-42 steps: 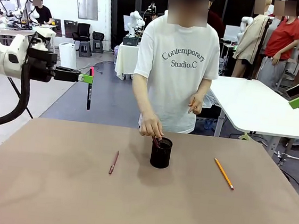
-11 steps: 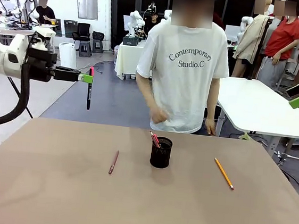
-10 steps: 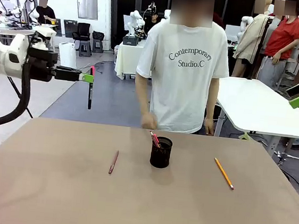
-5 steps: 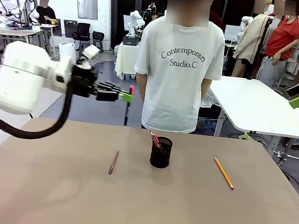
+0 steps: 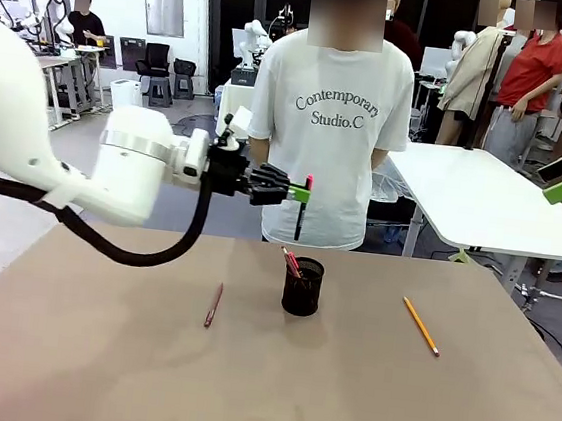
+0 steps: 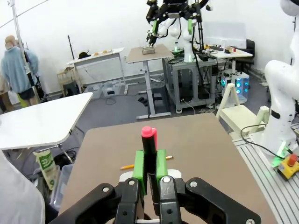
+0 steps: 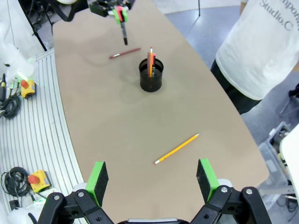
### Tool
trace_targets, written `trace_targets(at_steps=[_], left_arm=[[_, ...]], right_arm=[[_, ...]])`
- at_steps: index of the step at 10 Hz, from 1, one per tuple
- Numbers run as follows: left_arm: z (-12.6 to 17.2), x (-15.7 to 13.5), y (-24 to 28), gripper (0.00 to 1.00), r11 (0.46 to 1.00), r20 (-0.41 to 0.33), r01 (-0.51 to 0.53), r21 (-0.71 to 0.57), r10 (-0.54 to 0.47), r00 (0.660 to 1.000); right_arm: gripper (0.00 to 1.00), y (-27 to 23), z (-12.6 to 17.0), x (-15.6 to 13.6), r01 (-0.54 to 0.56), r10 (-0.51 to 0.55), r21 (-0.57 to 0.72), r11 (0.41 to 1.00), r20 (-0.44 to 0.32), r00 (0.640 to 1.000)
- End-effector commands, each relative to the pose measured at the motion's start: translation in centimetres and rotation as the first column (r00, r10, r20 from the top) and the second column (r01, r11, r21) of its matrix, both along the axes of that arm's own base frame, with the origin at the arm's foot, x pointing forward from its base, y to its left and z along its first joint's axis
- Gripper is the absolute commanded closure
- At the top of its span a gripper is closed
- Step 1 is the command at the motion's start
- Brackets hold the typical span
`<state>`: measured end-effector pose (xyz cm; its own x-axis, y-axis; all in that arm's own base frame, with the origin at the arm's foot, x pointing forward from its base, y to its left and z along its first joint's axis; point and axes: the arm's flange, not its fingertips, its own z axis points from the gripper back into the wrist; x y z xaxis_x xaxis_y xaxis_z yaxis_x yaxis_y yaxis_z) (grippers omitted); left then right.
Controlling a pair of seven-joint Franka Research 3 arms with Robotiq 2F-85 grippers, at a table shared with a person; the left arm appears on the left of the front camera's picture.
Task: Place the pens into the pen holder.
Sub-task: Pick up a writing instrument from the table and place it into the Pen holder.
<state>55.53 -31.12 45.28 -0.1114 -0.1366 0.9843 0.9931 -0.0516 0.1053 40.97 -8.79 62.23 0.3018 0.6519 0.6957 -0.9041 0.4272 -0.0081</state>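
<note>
My left gripper is shut on a black pen with a red cap, which hangs upright in the air above the black mesh pen holder and slightly left of it. In the left wrist view the pen stands clamped between the green pads of that gripper. Red and orange pens stick out of the holder. A reddish-brown pen lies left of the holder and a yellow pencil lies to its right. My right gripper is open, high above the table's right end, well to the right of the pencil.
A person in a white T-shirt stands at the table's far edge, close behind the held pen, arms down. The brown table is bare in front. A white table stands behind on the right.
My left arm has swung from the far left toward the middle, carrying the black pen to above the holder. The person has drawn both hands back from the table.
</note>
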Motion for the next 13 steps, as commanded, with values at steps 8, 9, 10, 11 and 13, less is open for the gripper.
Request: trace_targets(at_steps=[8, 9, 10, 11, 13], left_arm=[[-2.2, 4.0, -1.4, 1.00, 0.994, -0.052, 0.022, -0.106, -0.028, 0.998], [-2.7, 5.3, -1.6, 1.00, 0.993, -0.043, 0.047, -0.109, -0.052, 0.998], [-3.6, 5.9, -1.9, 1.00, 0.992, -0.053, 0.054, -0.117, -0.060, 0.997], [-4.4, 6.5, -2.2, 1.00, 0.992, -0.050, 0.059, -0.108, -0.065, 0.997], [-6.7, 7.8, -2.7, 1.00, 0.996, -0.069, 0.046, -0.077, -0.051, 0.996]], right_arm=[[0.00, 0.0, 0.1, 0.0, -0.010, 0.010, 0.015, 1.000, 0.008, 1.000], [0.00, 0.0, 0.1, 0.0, -0.010, 0.010, 0.015, 1.000, 0.008, 1.000], [0.00, 0.0, 0.1, 0.0, -0.010, 0.010, 0.015, 1.000, 0.008, 1.000], [0.00, 0.0, 0.1, 0.0, -0.010, 0.010, 0.015, 1.000, 0.008, 1.000], [0.00, 0.0, 0.1, 0.0, -0.010, 0.010, 0.015, 1.000, 0.008, 1.000]])
